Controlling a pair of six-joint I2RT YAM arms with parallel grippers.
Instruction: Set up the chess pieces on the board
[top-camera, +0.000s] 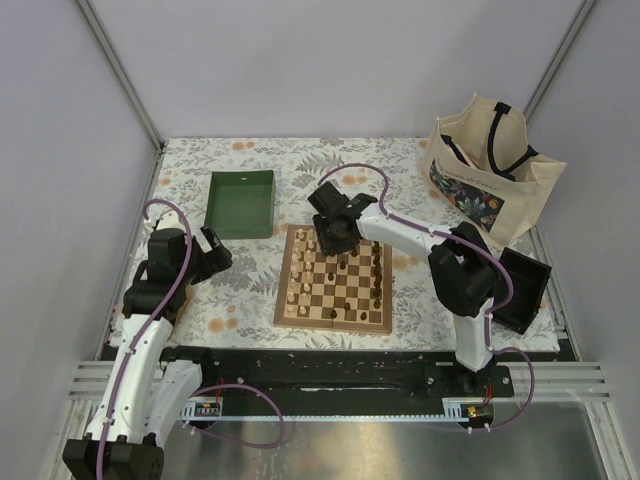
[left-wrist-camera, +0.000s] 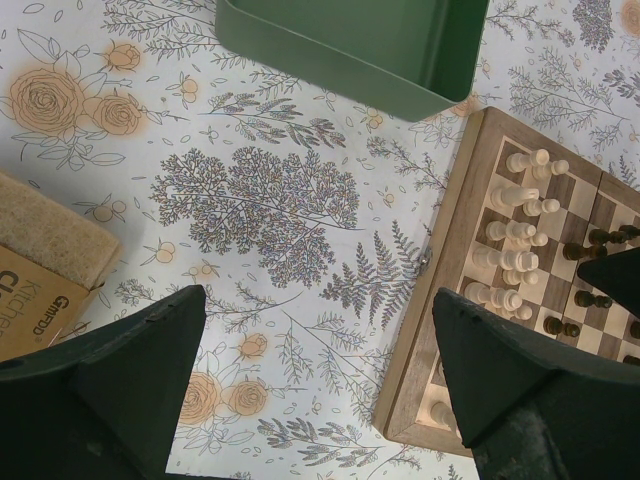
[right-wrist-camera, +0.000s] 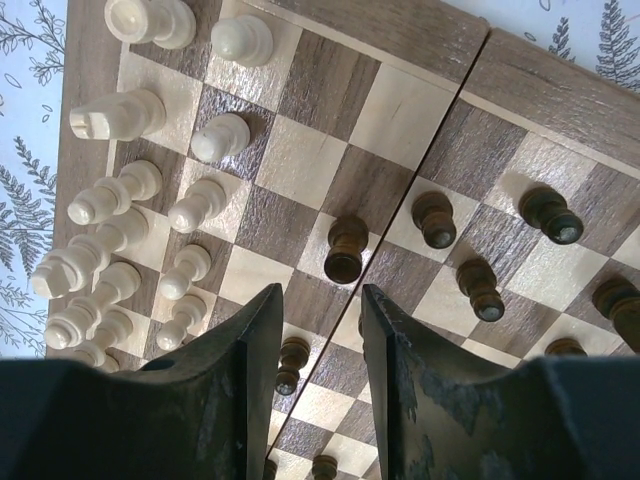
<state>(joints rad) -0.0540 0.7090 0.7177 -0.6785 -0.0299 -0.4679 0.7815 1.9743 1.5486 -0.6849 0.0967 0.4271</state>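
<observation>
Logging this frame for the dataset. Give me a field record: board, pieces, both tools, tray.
board: flat on the tablecloth, centre
pale pieces: two rows along the board's left edge
dark pieces: scattered over middle and right squares
right tool: open, over the board, holding nothing
left tool: open, over tablecloth left of board
green tray: beyond board's far-left corner, no pieces seen inside

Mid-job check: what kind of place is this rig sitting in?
Probably a lab test cell rather than a home: plain panel walls, aluminium frame posts, and a floral tablecloth dressing the workbench.
</observation>
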